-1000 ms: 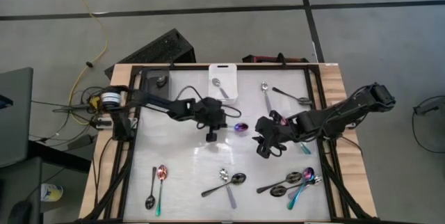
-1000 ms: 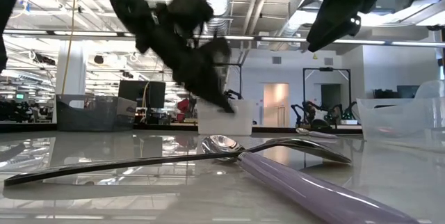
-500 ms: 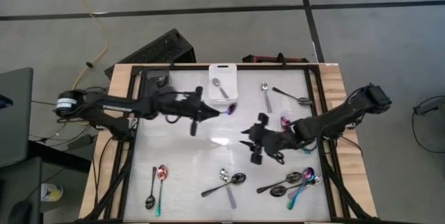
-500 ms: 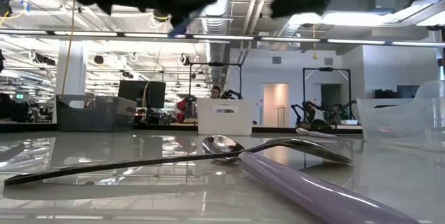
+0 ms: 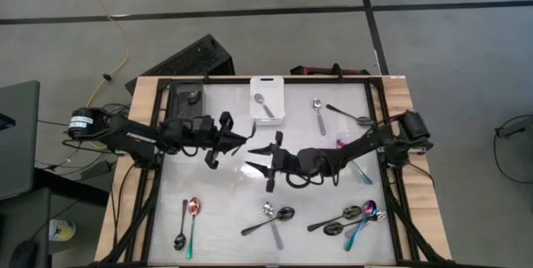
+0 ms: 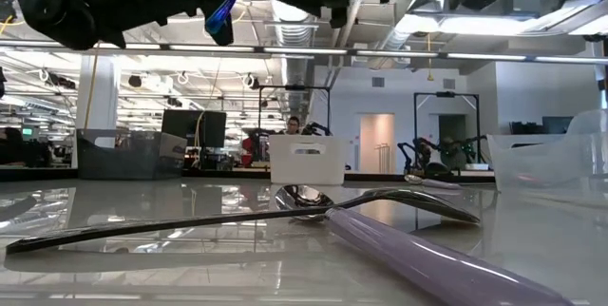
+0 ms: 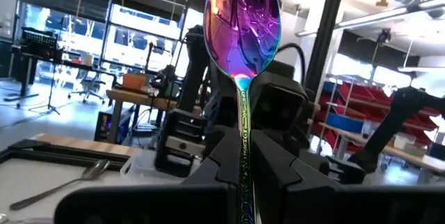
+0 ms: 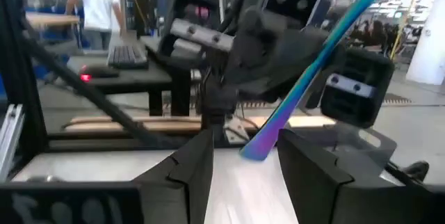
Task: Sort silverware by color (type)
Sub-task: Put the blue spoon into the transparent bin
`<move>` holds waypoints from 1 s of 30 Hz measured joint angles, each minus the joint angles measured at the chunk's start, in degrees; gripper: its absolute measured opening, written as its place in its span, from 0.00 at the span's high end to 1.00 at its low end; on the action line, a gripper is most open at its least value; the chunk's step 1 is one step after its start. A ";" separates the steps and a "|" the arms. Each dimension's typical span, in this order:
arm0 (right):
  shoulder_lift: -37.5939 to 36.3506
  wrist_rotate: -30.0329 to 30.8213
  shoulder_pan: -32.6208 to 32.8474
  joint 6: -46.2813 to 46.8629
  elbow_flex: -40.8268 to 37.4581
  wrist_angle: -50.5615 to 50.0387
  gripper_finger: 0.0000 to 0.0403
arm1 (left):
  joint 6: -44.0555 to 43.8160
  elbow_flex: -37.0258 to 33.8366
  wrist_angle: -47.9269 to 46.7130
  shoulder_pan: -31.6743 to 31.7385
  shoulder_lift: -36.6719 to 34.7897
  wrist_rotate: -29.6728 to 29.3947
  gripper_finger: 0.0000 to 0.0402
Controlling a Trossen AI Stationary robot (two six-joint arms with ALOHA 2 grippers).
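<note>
My left gripper (image 7: 243, 175) is clamped on a rainbow spoon (image 7: 244, 22) mid-table, my right gripper (image 8: 243, 158) gapes just short of its handle; I judge a handover, so next the right must close

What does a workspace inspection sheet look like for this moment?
Surface: white table, black frame round it.
Job's things: rainbow spoon held in the air; loose spoons along the near edge and at the far right; silver spoon in the white bin.
Clutter: dark bin, contents unclear.
Grippers: left gripper shut on the rainbow spoon; right gripper open, facing it, spoon handle just ahead of its fingers.
Cables: yellow cable on the floor.
Surroundings: person far behind the table.
</note>
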 joint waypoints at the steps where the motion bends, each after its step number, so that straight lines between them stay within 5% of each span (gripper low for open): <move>1: 0.54 -0.28 -0.40 0.08 0.05 1.39 0.55 | 0.50 0.00 -0.03 -0.39 0.00 -0.02 0.99; 8: 1.70 -6.92 -3.92 5.13 2.00 1.61 0.55 | 3.81 0.02 -1.22 -1.17 0.00 -2.59 0.99; 21: 1.63 -7.66 -7.47 8.45 2.21 2.18 0.56 | 7.92 0.04 -2.19 -1.28 -0.02 -10.42 0.99; 30: 1.63 -7.75 -9.91 9.19 2.21 0.59 0.83 | 8.47 0.04 -2.80 -1.22 0.00 -12.92 0.99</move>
